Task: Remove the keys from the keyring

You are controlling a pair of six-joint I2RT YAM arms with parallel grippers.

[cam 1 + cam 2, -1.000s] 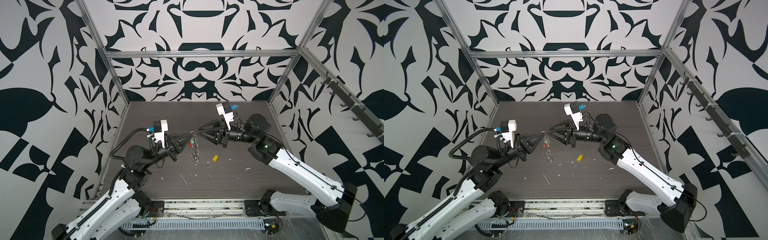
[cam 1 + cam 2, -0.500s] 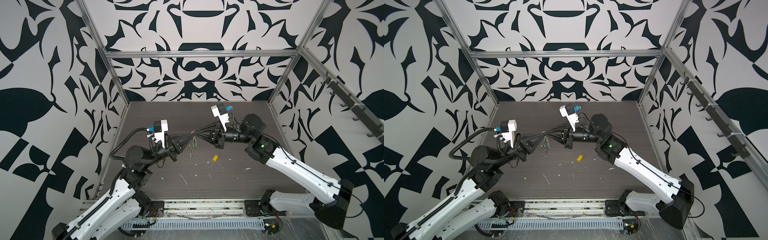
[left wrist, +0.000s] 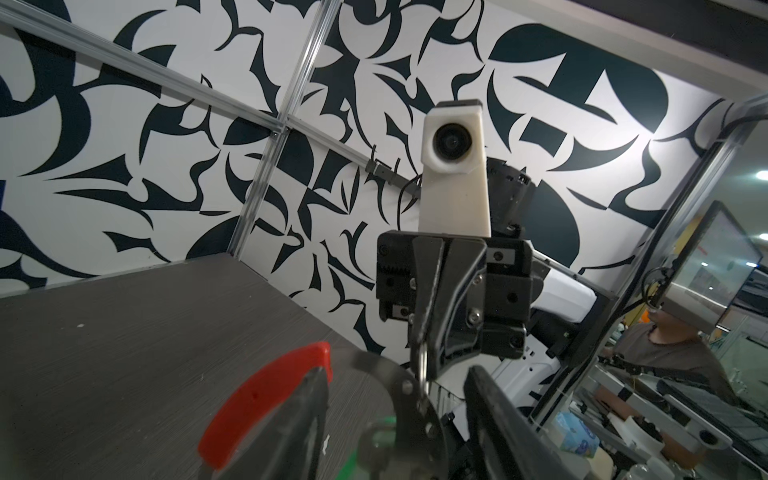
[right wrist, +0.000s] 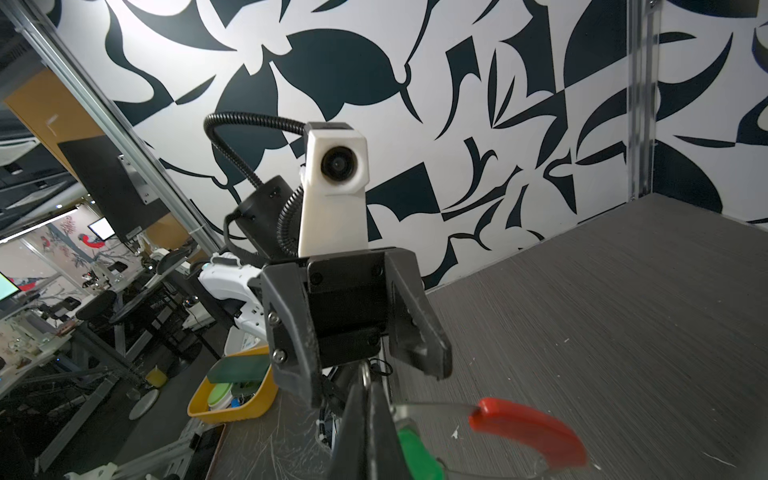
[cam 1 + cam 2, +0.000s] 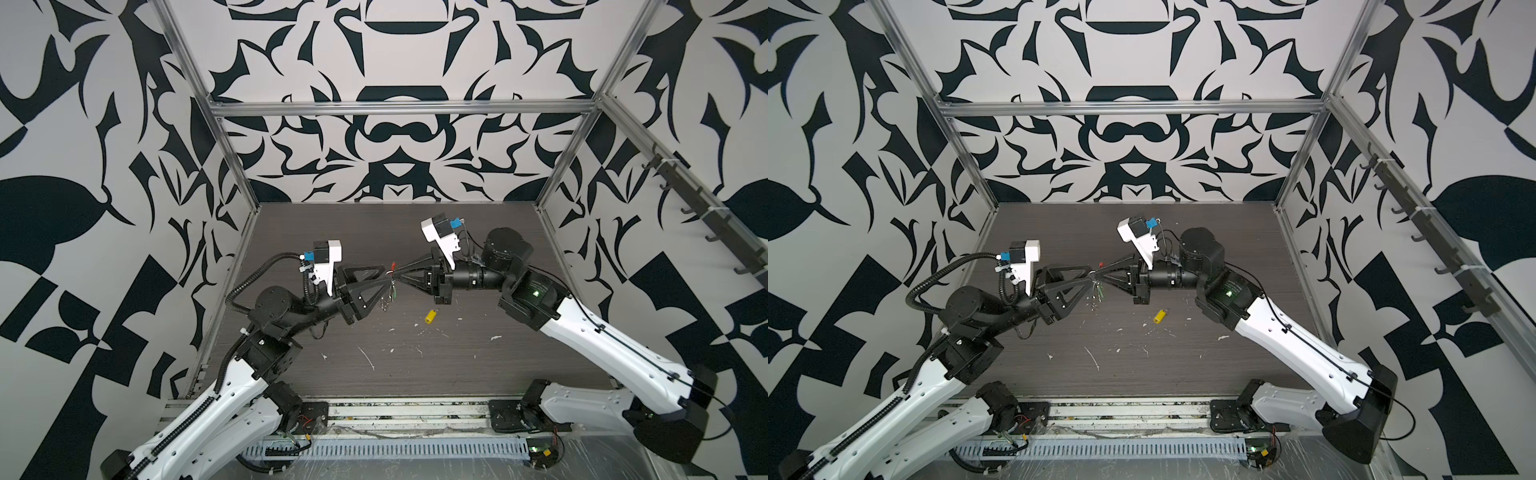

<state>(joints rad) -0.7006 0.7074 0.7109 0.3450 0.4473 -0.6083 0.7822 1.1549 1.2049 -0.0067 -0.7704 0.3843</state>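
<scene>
Hanging above desk: keyring, green key dangling from it. Right tool pinching its thin wire, clearest from left wrist. Left tool spread, clearest from right wrist. Yellow key on desk, top views only.

black-and-white patterned walls, aluminium frame, dark wood-grain tabletop.

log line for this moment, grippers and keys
left gripper: open | right gripper: shut on keyring | green key: hanging from keyring | yellow key: on table
</scene>
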